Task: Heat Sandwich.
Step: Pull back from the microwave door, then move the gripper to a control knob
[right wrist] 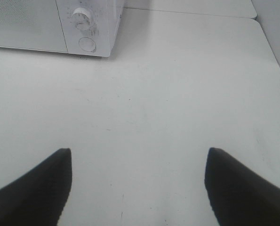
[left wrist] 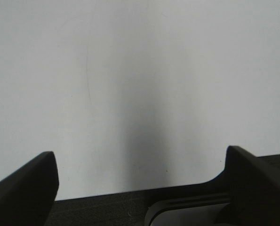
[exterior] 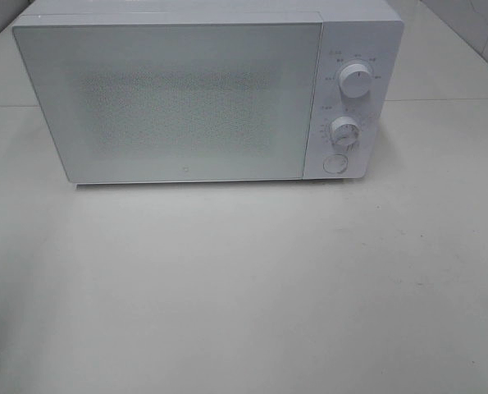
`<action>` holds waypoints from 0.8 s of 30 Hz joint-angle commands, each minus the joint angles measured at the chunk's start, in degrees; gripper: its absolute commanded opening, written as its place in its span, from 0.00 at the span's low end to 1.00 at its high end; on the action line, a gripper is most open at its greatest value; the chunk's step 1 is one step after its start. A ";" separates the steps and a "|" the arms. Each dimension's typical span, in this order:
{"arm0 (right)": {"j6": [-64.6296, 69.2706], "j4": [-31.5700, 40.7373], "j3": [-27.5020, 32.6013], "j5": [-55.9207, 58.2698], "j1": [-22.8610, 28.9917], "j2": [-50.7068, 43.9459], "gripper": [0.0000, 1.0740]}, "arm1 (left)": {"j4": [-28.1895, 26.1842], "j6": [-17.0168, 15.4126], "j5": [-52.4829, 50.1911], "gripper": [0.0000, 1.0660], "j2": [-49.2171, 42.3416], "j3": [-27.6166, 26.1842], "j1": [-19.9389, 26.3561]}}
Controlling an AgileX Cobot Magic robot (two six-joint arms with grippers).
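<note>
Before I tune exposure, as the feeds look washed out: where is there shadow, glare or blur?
Exterior high: washed out, the microwave door hazy, a faint shadow on the table before it. Left wrist: a soft dark shadow band down the table, left gripper edges blurred. Right wrist: even light, right gripper dark and soft.

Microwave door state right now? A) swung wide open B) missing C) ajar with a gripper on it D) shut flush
D: the microwave door lies flush beside the control panel, with no gap showing along its edges in the exterior high view.
</note>
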 commanded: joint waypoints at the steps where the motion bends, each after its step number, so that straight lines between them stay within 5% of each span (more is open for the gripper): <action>1: 0.40 0.11 0.11 -0.34 -0.29 -1.49 0.71 | 0.63 -0.29 2.06 0.84 -3.90 1.26 0.11; 24: 0.40 0.11 0.11 -0.34 -0.29 -1.49 0.71 | -1.26 -0.63 2.06 0.84 -24.12 1.49 0.17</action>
